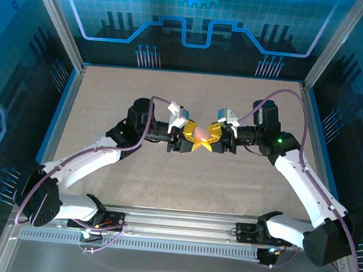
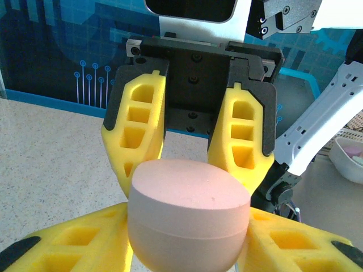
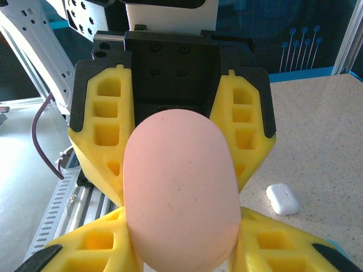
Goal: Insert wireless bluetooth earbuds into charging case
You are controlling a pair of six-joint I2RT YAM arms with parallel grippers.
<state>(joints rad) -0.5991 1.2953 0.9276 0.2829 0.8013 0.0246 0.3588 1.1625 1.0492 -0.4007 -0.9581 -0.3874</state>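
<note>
A pink pebble-shaped charging case (image 1: 202,133) hangs above the middle of the table, held from both sides. Its lid is closed, with a thin seam around it (image 2: 190,224). My left gripper (image 1: 191,139) comes from the left, and its yellow fingers (image 2: 85,243) press the case's lower part. From the right comes my right gripper (image 1: 214,139), its yellow fingers (image 3: 85,243) shut on the same case (image 3: 181,187). Each wrist view shows the other gripper's fingers (image 2: 133,133) (image 3: 105,130) facing it behind the case. The earbuds are out of view.
A small white earbud case (image 3: 282,198) lies on the speckled table (image 1: 108,98) below the grippers. A white dish (image 2: 347,164) with something pale pink in it stands at the right edge of the left wrist view. Blue walls enclose the table.
</note>
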